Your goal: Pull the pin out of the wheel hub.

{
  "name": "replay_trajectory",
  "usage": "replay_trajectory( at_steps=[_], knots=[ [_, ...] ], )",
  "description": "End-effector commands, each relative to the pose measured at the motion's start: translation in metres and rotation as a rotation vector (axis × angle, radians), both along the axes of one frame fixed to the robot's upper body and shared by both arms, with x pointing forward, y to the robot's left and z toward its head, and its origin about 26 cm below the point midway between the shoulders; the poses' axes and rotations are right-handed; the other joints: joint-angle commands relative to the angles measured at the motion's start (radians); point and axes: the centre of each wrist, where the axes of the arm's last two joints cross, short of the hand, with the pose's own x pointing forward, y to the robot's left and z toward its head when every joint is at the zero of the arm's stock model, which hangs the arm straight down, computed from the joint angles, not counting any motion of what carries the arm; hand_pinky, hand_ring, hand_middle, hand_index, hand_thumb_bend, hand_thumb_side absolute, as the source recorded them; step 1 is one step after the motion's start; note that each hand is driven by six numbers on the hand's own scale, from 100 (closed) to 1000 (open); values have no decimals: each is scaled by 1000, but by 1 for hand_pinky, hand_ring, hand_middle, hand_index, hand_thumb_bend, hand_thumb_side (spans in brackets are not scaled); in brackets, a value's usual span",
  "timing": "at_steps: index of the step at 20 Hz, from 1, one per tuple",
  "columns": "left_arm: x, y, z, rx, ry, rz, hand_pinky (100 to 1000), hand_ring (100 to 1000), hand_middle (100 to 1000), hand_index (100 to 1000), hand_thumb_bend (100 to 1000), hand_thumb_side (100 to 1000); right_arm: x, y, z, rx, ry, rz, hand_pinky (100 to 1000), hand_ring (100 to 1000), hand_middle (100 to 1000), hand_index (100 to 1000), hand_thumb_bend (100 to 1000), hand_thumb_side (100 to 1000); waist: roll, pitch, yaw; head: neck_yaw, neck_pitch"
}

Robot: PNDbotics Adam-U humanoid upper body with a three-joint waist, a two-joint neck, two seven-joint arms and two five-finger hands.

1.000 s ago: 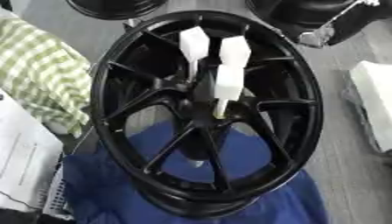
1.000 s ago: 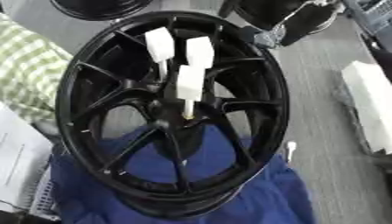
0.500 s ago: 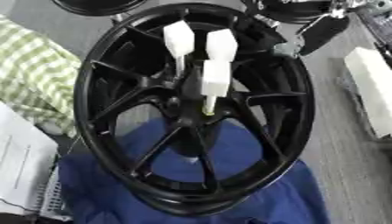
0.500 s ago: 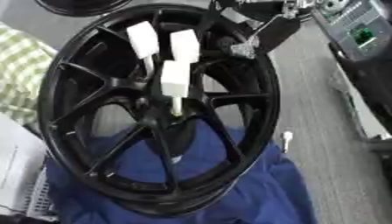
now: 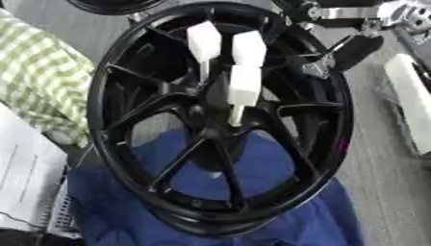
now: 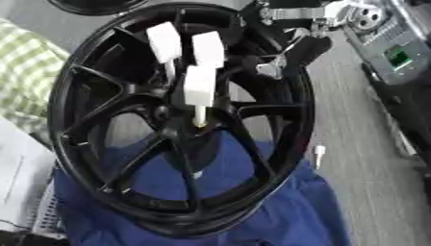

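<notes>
At hub centre, three white-capped pins (image 5: pixel 243 86) are sitting in the black wheel hub (image 5: pixel 221 117), which is lying on a blue cloth (image 5: pixel 278 216). I'm bringing the right hand (image 6: pixel 305 50) in over the upper-right rim; can't tell whether its fingers are curled. Approach step, I'd say. Next: reaching down and pinching one cap, pulling along its axis.
</notes>
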Motion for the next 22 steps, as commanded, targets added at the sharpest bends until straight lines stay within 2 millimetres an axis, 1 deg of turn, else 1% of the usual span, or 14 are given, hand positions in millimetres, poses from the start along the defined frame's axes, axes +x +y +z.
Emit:
replay_trajectory(
  at_steps=[1,3,6,10,14,17,22],
  knots=[
    [-1,4,11,22,-23,-3,812,629,522,731,110,720,-5,3,9,-3,-38,-18,980,876,779,859,100,307,3,-17,4,-3,5],
    [-1,3,10,20,-21,-7,814,630,522,730,105,726,-5,4,10,21,-39,-31,987,876,767,861,100,216,3,-16,8,-7,5],
    [0,3,9,18,-17,-12,815,630,522,729,101,728,-7,4,18,96,-56,-57,989,874,759,855,100,126,3,-14,14,-15,2],
    [0,4,8,19,-14,-13,817,631,522,728,100,729,-16,5,35,130,-137,-97,970,873,759,855,100,167,4,-16,19,-23,1],
    [0,3,7,17,-11,-20,819,632,523,729,100,731,-26,10,46,129,-222,-120,953,869,757,852,106,188,2,-22,21,-33,4],
    [0,3,7,16,-10,-20,820,633,523,729,100,731,-32,15,50,137,-255,-114,957,871,759,855,100,178,1,-26,23,-35,5],
    [0,3,7,14,-10,-21,821,633,523,729,102,731,-39,23,52,137,-219,-75,974,881,764,866,100,145,-2,-32,26,-38,5]
  ],
)
